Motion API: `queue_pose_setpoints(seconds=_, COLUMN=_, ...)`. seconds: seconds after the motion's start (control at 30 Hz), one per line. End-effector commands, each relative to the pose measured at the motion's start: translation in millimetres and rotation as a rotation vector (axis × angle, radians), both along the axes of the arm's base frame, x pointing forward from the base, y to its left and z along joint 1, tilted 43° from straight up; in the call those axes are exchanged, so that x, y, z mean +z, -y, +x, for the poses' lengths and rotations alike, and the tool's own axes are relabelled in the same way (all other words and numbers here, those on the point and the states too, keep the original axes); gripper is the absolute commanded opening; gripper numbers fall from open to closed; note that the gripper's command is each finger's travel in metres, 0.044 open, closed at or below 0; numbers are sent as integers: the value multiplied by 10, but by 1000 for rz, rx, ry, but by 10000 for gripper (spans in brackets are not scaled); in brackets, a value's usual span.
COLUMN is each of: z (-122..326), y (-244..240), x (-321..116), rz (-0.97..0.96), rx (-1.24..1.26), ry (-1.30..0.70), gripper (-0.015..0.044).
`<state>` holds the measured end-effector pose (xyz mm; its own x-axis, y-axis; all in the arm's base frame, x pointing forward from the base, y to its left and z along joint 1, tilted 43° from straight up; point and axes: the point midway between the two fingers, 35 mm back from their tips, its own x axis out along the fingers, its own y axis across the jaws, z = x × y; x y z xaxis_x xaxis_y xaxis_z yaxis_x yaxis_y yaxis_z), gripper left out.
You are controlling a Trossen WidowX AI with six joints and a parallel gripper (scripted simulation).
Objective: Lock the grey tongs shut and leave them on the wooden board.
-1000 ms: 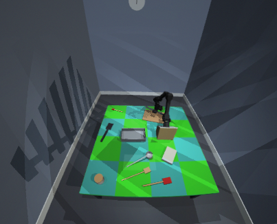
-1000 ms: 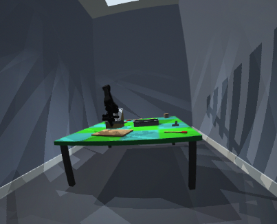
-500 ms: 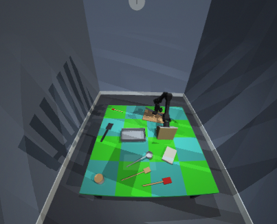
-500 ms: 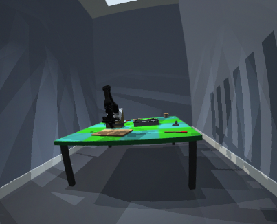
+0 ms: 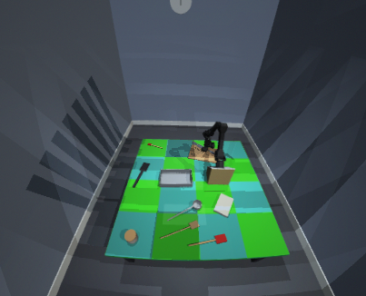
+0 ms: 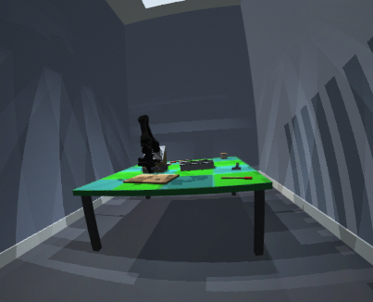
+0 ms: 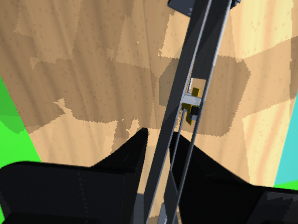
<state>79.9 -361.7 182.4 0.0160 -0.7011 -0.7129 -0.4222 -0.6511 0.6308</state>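
The grey tongs [image 7: 205, 62] [image 5: 197, 145] lie over the wooden board [image 5: 195, 155] [image 6: 135, 180] [image 7: 100, 45]. Their two long arms are close together and nearly parallel, with a small yellow and light grey piece between them; whether the lock has caught cannot be told. My gripper [image 7: 158, 135] [image 5: 206, 149] is low over the board, its fingers slightly apart around the tongs, with bare wood showing between the left finger and the tongs' arm. The roasting tin [image 5: 161, 179] [image 6: 195, 167] stands away from the board with no tongs across it.
A brown box [image 5: 220, 176] stands by the arm's base. A black spatula [image 5: 144, 168] lies left of the tin, a red-tipped stick [image 5: 155, 146] [image 6: 235, 178] at the far left. A ladle [image 5: 196, 205], a white block [image 5: 223, 204], a red spatula [image 5: 220, 239] and a round tan pot [image 5: 131, 235] are nearer.
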Motion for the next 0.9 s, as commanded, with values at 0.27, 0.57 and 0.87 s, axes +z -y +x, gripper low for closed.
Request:
queue_pose_setpoints(seconds=0.27, z=0, y=-1, x=0, rz=0, rx=0, ry=0, gripper=375)
queue_pose_setpoints(seconds=0.57, z=-316, y=-77, x=102, rz=15, rx=1, ry=-5, gripper=440)
queue_pose_setpoints(seconds=0.87, z=-1256, y=-663, x=473, rz=20, rx=6, ry=-13, gripper=440)
